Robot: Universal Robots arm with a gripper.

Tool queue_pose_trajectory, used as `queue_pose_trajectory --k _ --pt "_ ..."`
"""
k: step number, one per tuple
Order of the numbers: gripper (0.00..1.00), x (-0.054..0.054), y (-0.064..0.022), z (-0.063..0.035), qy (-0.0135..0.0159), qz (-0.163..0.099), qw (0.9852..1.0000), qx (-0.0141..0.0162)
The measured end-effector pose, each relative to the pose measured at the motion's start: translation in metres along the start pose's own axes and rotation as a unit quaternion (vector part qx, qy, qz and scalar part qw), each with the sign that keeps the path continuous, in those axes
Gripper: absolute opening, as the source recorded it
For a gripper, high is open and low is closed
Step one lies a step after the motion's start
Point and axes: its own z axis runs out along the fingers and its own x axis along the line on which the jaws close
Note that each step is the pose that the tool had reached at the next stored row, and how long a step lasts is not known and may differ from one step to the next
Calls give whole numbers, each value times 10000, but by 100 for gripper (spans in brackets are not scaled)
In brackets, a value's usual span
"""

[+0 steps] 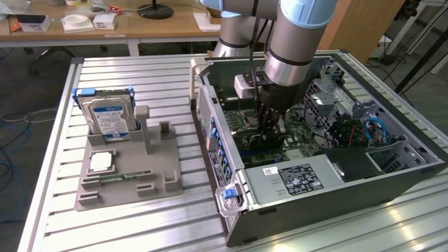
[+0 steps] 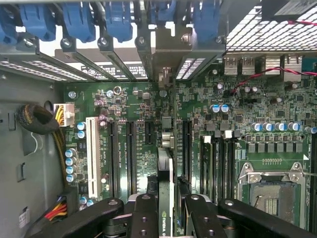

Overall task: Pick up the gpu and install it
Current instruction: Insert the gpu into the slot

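Observation:
My gripper (image 1: 269,126) is down inside the open computer case (image 1: 336,181), over the motherboard (image 1: 301,144). It is shut on the gpu (image 2: 165,173), which the wrist view shows edge-on between the two black fingers (image 2: 143,213). The card's pale metal bracket (image 2: 168,59) sits at the rear slot openings, among the blue latches (image 2: 79,22). The card stands upright along the line of the black expansion slots (image 2: 131,153). In the exterior view the gpu (image 1: 260,143) is a dark shape under the gripper, mostly hidden by the arm.
A grey fixture (image 1: 126,176) on the slatted table beside the case holds an upright silver hard drive (image 1: 108,113), a small green memory stick (image 1: 119,177) and a silver square part (image 1: 102,161). Inside the case are a CPU socket (image 2: 270,191), cable bundles (image 2: 34,119) and the power supply (image 1: 294,178).

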Motion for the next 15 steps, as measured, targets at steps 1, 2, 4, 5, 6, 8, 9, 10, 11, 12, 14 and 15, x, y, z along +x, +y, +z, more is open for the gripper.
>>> queue_pose_trajectory --k 1,2,4,5,6,8,9,10,11,12,14,15 --pt "26 0 0 0 0 0 10000 -1" --pt "26 0 0 0 0 0 10000 -1" --pt "26 0 0 0 0 0 10000 -1" --pt "26 0 0 0 0 0 10000 -1" --pt "26 0 1 0 0 1 10000 -1" --pt "26 0 1 1 0 0 10000 -1" --pt "26 0 1 1 0 1 10000 -1" --pt "26 -2 2 5 -8 2 10000 0" --pt "27 -2 1 5 -6 2 10000 1" --pt "27 -1 1 5 -5 1 10000 1" --pt "33 0 1 1 0 1 10000 -1" --pt "33 0 1 -2 0 1 10000 -1"
